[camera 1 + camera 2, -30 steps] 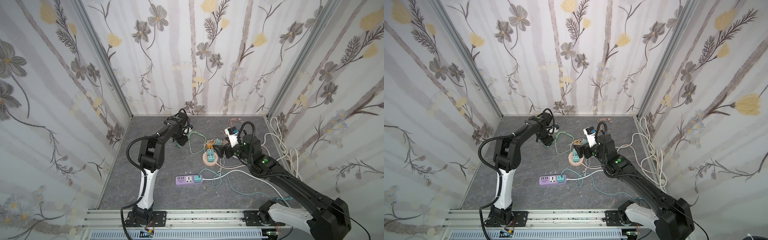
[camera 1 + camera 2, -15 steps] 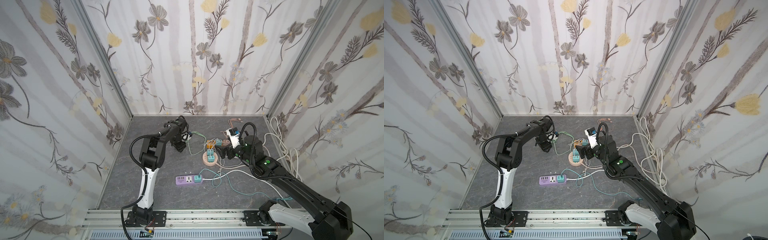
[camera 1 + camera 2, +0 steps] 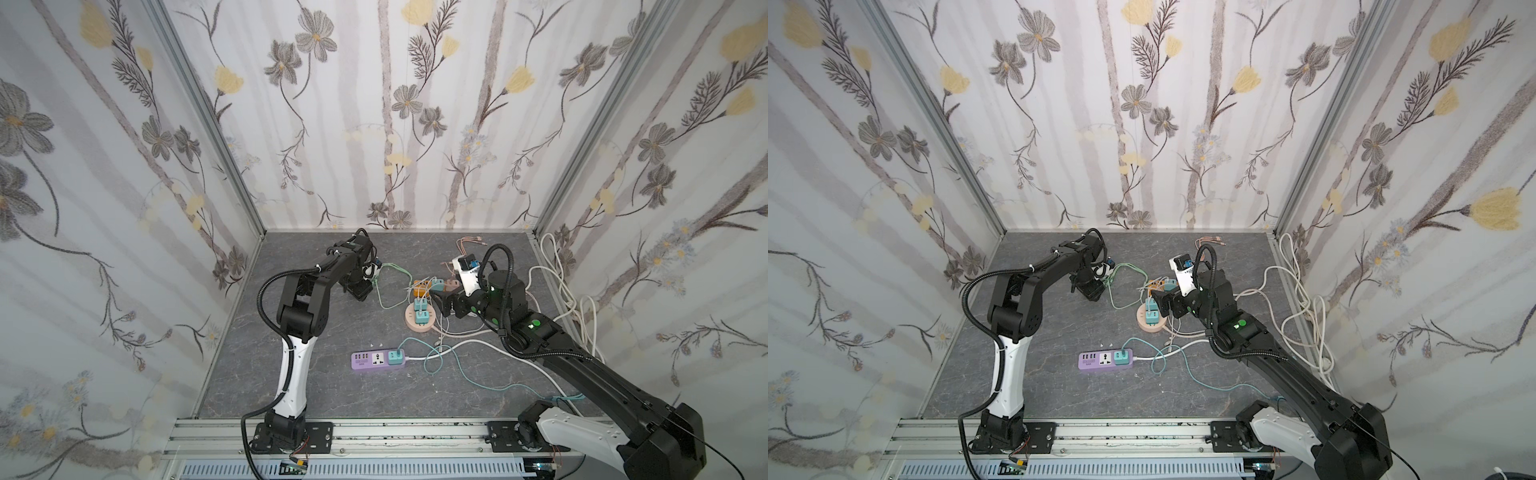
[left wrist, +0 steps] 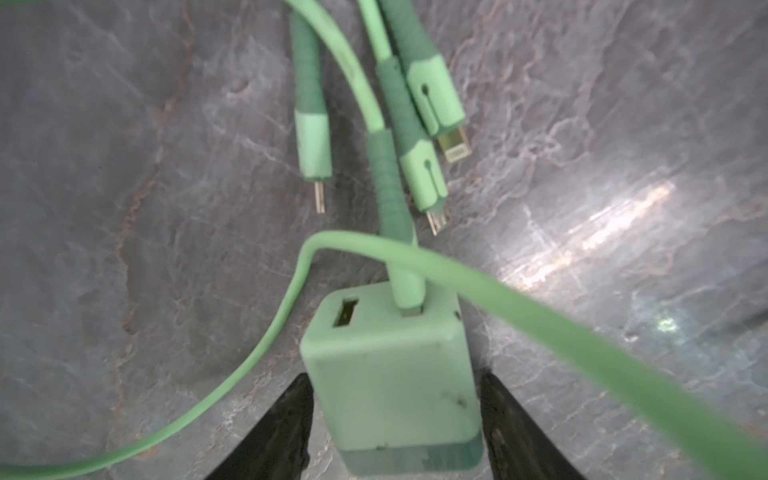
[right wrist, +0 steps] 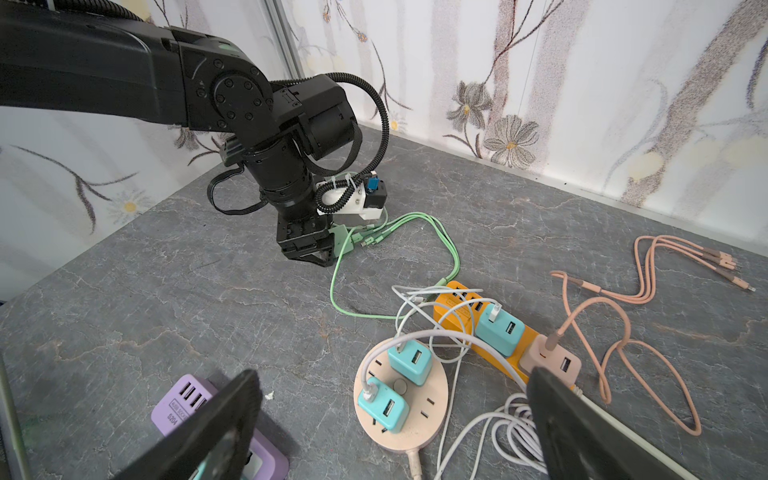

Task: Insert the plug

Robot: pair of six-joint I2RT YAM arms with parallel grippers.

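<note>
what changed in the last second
The left gripper moved down and closed a little onto the green charger. The right gripper stayed open above the round power strip, hardly shifting. The purple strip did not move.

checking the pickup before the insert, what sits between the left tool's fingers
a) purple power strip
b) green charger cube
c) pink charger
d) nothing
b: in the left wrist view the green charger cube lies on the table between the left tool's two black fingers, which sit against its two sides.
</note>
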